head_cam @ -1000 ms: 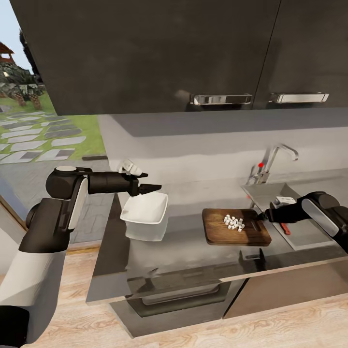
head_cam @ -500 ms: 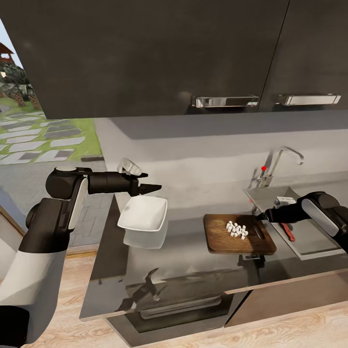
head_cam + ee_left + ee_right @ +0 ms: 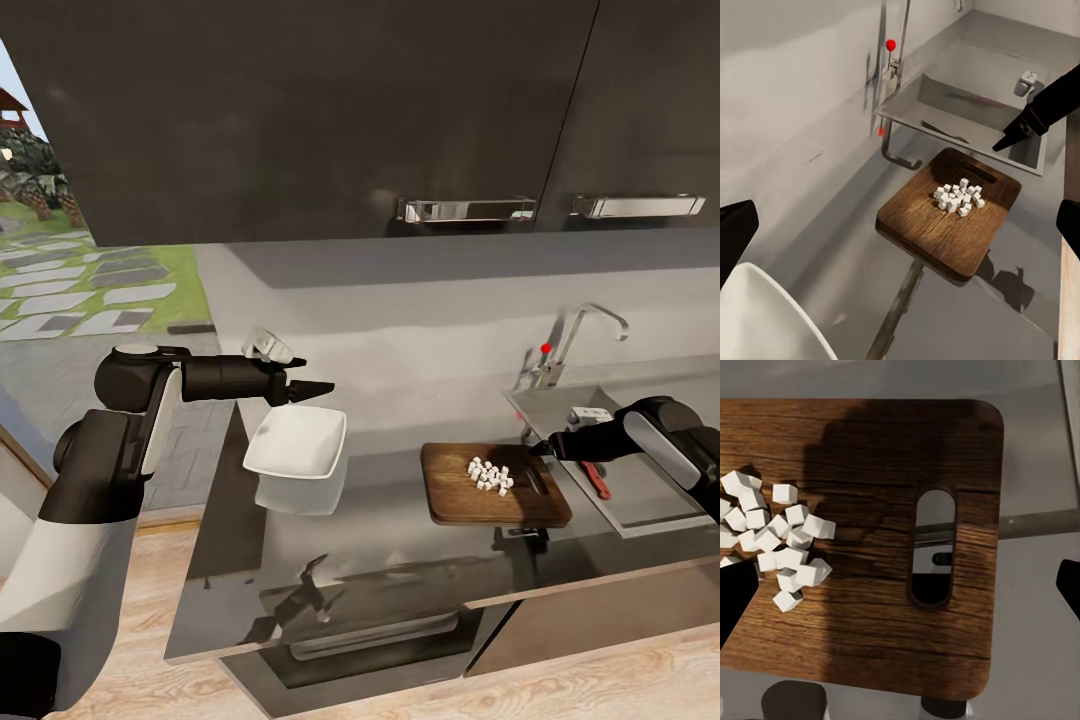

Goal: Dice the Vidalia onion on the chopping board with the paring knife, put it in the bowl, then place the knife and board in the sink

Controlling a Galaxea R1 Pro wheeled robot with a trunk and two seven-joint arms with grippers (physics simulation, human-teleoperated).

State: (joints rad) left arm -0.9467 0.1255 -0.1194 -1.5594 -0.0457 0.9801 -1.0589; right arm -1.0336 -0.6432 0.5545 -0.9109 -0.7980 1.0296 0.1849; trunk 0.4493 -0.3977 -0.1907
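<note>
Now nothing has moved in the last half-second: dice [image 3: 488,476] sit on the board [image 3: 496,486], bowl [image 3: 295,442] unfilled, knife [image 3: 596,480] in the sink [image 3: 640,470]; both jaws open, empty.

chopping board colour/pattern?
Dark brown wood with visible grain on the chopping board; clearest in the right wrist view.

The bowl [image 3: 296,442] sits on the countertop [image 3: 390,540] to the left, well apart from the chopping board [image 3: 494,487], which lies just left of the sink [image 3: 640,500]. The diced onion [image 3: 489,475] rests on the board, near its middle. The paring knife [image 3: 595,479] lies in the sink, and the tap [image 3: 580,335] stands behind the sink.
</note>
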